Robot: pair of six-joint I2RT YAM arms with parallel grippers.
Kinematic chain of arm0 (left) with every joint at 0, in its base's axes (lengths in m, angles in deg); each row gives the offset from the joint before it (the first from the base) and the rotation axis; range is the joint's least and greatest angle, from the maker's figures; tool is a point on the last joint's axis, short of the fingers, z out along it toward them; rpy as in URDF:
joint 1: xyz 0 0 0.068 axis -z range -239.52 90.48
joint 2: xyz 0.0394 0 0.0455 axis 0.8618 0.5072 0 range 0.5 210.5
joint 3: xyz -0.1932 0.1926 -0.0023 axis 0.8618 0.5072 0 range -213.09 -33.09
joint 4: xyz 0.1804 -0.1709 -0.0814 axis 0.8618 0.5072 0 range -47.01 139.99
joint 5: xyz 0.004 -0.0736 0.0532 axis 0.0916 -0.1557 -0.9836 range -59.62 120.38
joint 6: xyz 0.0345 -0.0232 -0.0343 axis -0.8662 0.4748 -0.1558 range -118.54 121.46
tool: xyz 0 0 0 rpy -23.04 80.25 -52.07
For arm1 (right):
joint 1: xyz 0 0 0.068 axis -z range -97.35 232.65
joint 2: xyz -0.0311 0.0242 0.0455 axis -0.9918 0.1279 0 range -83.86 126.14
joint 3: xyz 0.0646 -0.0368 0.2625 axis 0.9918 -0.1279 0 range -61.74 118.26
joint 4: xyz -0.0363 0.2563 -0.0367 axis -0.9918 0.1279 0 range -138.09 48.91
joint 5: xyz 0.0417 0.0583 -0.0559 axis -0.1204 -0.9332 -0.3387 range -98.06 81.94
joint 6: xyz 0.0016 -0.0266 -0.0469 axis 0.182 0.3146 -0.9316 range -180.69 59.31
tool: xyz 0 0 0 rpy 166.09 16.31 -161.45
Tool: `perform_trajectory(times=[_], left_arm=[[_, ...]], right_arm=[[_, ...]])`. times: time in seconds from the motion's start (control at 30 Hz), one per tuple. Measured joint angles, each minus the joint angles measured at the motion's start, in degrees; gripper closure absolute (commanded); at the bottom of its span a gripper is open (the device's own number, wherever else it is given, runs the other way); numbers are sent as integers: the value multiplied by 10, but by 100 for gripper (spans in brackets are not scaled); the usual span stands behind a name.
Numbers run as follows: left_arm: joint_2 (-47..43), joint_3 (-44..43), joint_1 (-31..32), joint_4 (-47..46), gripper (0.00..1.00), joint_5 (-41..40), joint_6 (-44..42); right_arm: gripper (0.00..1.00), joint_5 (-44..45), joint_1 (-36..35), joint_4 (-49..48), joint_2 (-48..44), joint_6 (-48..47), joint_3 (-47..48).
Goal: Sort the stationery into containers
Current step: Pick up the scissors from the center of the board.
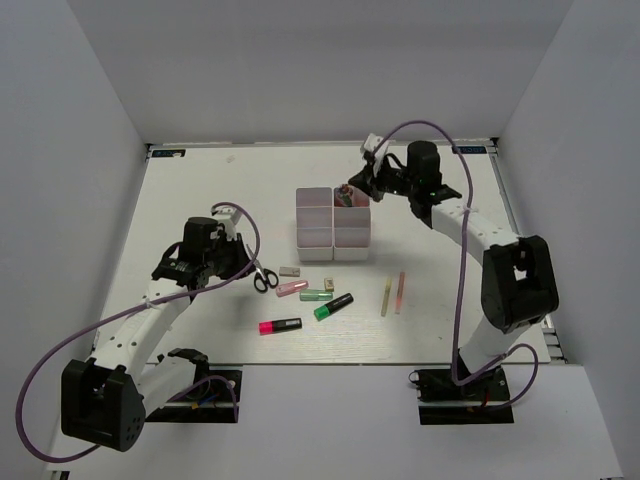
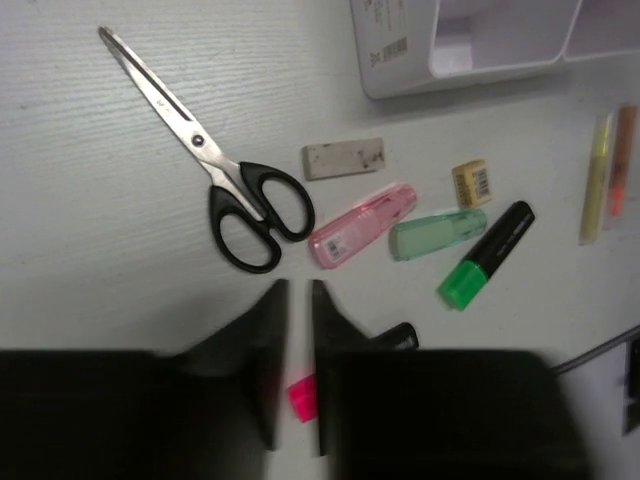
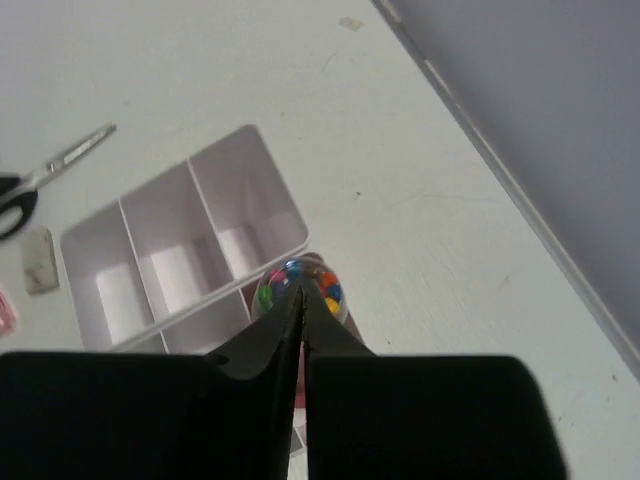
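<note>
The white containers (image 1: 315, 238) stand mid-table. A fat pink tube (image 3: 330, 290) with coloured beads at its end stands in the far right bin, and my right gripper (image 3: 298, 285) is shut with its tips above that end. On the table lie black-handled scissors (image 2: 245, 200), a grey eraser (image 2: 343, 158), a pink marker (image 2: 362, 225), a green marker (image 2: 438, 232), a small yellow eraser (image 2: 472, 183), a green highlighter (image 2: 486, 255) and two thin sticks (image 2: 594, 180). My left gripper (image 2: 298, 290) hovers beside the scissors, holding nothing, its jaws a narrow slit apart.
White walls enclose the table on three sides. In the top view the right arm (image 1: 470, 225) reaches across the table's right side to the bins, and the left arm (image 1: 160, 300) lies along the left side. The other bins (image 3: 150, 187) show nothing inside.
</note>
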Motion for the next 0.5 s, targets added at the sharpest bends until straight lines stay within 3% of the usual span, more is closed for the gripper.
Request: perform_trajectory(times=[0.1, 0.13, 0.17, 0.2, 0.23, 0.27, 0.3, 0.33, 0.5], left_arm=[[0, -1, 1, 11, 100, 2, 26], [0, -3, 4, 21, 100, -2, 39], [1, -6, 8, 35, 95, -11, 52], [3, -11, 12, 51, 75, -22, 67], [5, -15, 15, 64, 61, -28, 80], [10, -22, 20, 82, 47, -41, 93], [16, -29, 23, 100, 37, -49, 101], [23, -36, 25, 117, 32, -57, 111], [78, -68, 33, 195, 32, -88, 141]], right_arm=[[100, 38, 2, 74, -26, 66, 49], [11, 52, 3, 96, -40, 85, 61], [10, 63, 5, 120, -59, 108, 71], [10, 65, 6, 144, -82, 123, 76], [12, 63, 10, 167, -104, 128, 79], [39, 58, 13, 195, -124, 133, 81], [90, 51, 15, 216, -141, 134, 82], [100, 41, 17, 238, -156, 136, 82], [100, 27, 25, 329, -205, 164, 44]])
